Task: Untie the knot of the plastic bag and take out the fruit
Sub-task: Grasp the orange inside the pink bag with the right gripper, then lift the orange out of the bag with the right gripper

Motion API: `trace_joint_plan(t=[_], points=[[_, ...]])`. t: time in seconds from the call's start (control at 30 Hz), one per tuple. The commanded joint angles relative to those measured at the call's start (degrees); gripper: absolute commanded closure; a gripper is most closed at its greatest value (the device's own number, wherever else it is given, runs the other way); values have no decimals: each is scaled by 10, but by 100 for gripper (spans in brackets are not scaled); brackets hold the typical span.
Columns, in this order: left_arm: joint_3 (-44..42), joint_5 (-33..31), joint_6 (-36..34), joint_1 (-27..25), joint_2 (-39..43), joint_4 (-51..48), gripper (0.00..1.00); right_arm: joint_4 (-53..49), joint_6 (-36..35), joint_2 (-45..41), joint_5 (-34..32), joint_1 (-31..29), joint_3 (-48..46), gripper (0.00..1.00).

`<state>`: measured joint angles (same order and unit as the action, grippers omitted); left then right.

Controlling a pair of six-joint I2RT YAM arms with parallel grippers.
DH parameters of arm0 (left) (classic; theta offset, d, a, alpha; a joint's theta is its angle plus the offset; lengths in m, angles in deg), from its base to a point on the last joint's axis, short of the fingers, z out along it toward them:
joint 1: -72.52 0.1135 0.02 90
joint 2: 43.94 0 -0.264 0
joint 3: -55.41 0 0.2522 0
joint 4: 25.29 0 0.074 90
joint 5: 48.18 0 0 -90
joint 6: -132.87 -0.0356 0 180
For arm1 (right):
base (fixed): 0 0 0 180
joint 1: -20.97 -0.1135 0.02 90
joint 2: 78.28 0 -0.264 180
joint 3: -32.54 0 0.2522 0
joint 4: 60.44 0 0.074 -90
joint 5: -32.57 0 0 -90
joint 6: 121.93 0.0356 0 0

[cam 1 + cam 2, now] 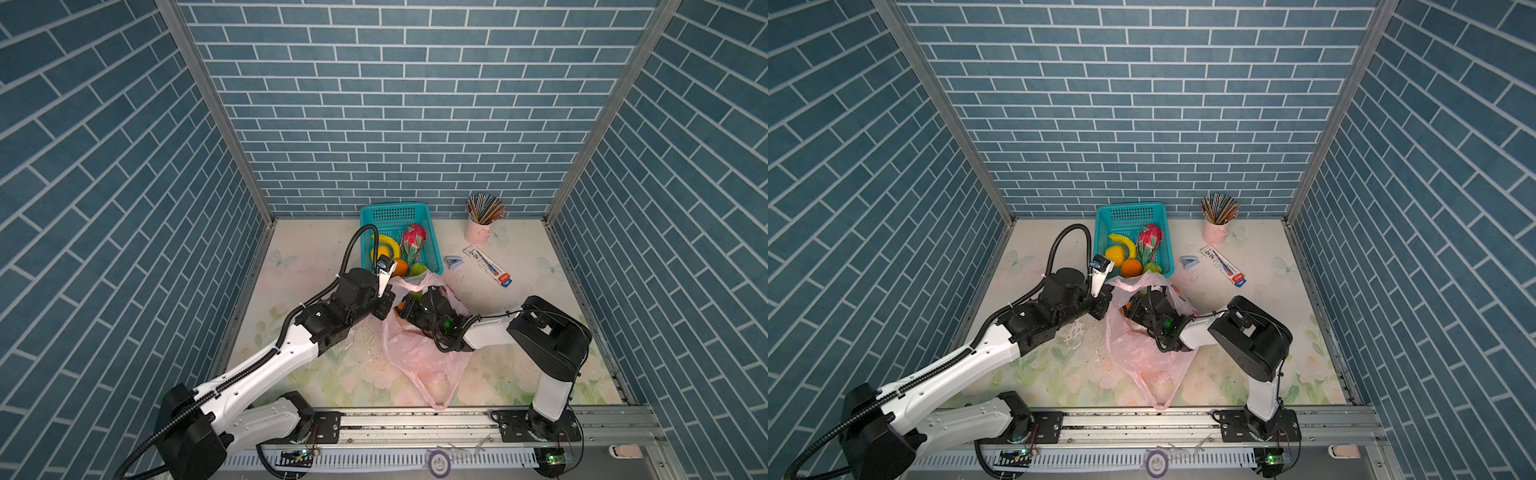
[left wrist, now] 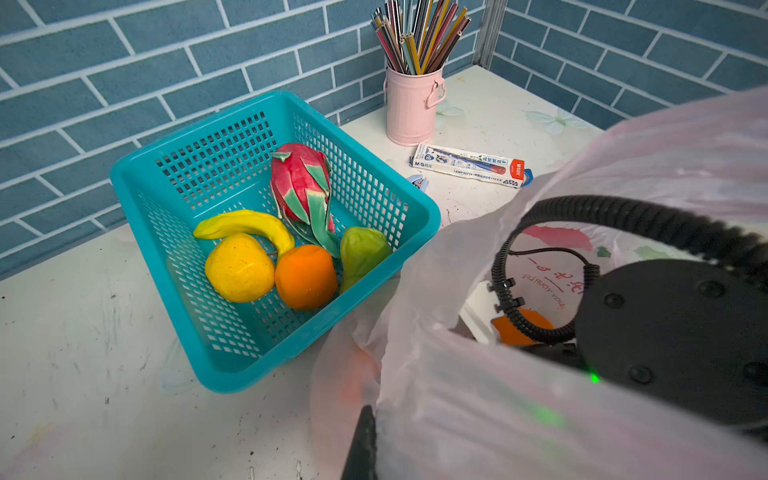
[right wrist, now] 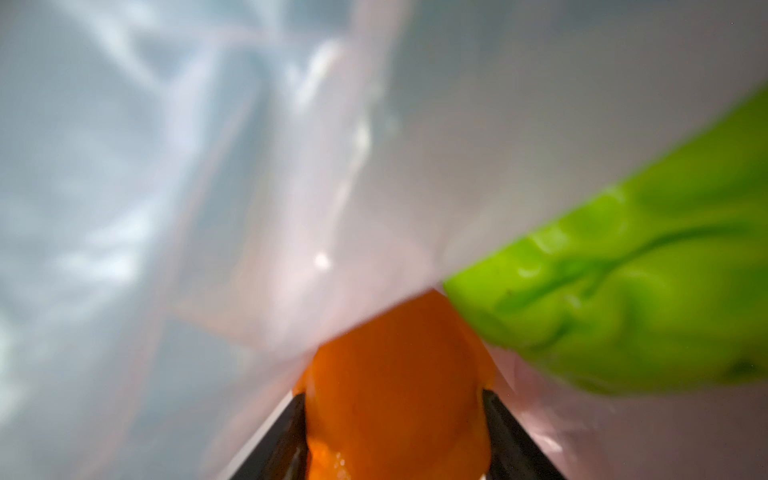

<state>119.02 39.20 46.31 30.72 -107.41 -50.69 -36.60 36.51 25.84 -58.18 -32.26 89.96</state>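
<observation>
Two risks are showing: inside the plastic bag [image 1: 419,353] lying on the worktop [image 1: 316,374], the right jaws are pinching an orange [image 3: 395,395] with loose film crowding their tips, while the left jaws, pressing together seemingly on the rim, are risking a slip.

The plastic bag [image 1: 419,353] is see-through pink with small red prints, and the orange fruit [image 3: 395,395] and green fruit [image 3: 623,291] show inside it. At 12 o'clock from it, the basket [image 2: 195,135] is teal with little square holes. The walls [image 1: 395,104] are blue bricks with white lines.
</observation>
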Motion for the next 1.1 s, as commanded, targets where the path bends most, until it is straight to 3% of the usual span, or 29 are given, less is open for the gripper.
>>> trace_joint_plan(t=[0.0,0.47,1.07], points=[[21,-11,1,4,-5,5,100,-33,-32,-39,-12,-14,-5,42],[49,-8,15,4,-32,2,100,-134,-132,-124,-96,-82,-42,43],[50,2,14,4,-46,1,100,-283,-243,-367,-148,-117,-93,43]])
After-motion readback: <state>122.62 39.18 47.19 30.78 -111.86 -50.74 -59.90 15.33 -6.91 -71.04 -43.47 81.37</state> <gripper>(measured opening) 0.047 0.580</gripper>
